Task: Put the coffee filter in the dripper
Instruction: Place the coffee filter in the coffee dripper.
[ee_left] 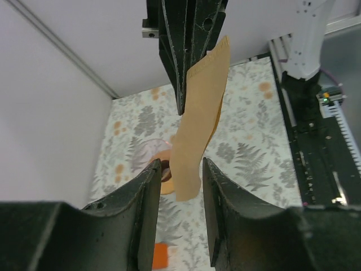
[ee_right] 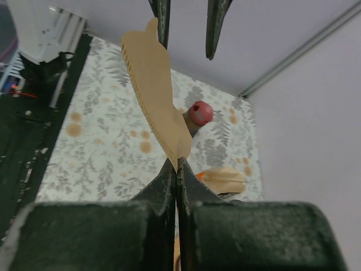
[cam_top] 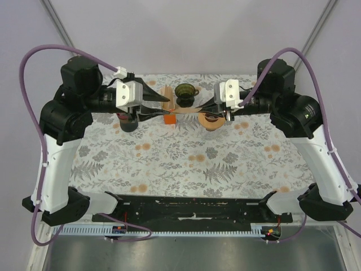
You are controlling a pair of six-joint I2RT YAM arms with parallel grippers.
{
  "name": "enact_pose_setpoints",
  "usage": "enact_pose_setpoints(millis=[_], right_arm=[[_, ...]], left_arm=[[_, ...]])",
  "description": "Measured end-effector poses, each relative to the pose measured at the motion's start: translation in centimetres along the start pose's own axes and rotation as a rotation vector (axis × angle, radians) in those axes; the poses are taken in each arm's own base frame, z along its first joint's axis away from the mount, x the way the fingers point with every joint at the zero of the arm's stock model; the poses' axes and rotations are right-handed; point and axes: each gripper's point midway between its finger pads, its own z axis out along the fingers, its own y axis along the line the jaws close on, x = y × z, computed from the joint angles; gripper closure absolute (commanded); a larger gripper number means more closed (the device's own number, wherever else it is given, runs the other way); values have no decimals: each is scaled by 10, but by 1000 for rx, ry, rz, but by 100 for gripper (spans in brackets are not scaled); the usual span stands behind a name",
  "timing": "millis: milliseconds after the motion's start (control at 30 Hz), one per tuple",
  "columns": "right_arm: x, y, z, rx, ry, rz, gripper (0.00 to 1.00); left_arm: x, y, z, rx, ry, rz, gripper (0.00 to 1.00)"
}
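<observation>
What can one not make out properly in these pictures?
1. Dripper: top view, small and dark; whether it is empty cannot be told.
2. Dark object: top view, mostly covered by the left gripper.
3. Coffee filter: top view, only a thin strip shows at the right gripper.

Hidden filter (ee_right: 152, 84) tip (inside right gripper (ee_right: 176, 162))

Light was bright, even and diffuse, falling from above. Shadows lay soft and faint on the table (cam_top: 186, 164). The top view was sharp, its lines bowing slightly at the edges. In the wrist views, the left gripper (ee_left: 180, 165) close to the lens was dark and blurred; the filter (ee_right: 152, 96) was sharper.
</observation>
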Motion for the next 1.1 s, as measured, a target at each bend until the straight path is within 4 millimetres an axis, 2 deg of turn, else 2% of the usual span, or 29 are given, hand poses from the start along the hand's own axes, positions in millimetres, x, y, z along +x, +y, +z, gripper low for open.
enact_pose_setpoints(millis=[67, 233, 367, 467, 633, 833, 900, 1100], right_arm=[[-1, 10, 1, -57, -12, 55, 100], [1, 31, 1, -146, -21, 164, 100], [3, 37, 2, -174, -21, 203, 100], [4, 39, 3, -178, -16, 218, 100], [6, 38, 4, -181, -7, 242, 100], [8, 35, 6, -178, -4, 249, 100], [8, 34, 7, -178, -4, 252, 100], [11, 30, 9, -168, 8, 279, 100]], left_arm=[[1, -8, 8, 31, -11, -61, 60], [0, -31, 22, 110, -29, -175, 78], [-7, -34, 24, 115, -47, -203, 75], [-10, -35, 22, 111, -53, -211, 69], [-13, -38, 19, 111, -53, -211, 69], [-14, -37, 18, 107, -57, -218, 85], [-17, -36, 19, 101, -64, -223, 97], [-16, -33, 21, 89, -66, -240, 98]])
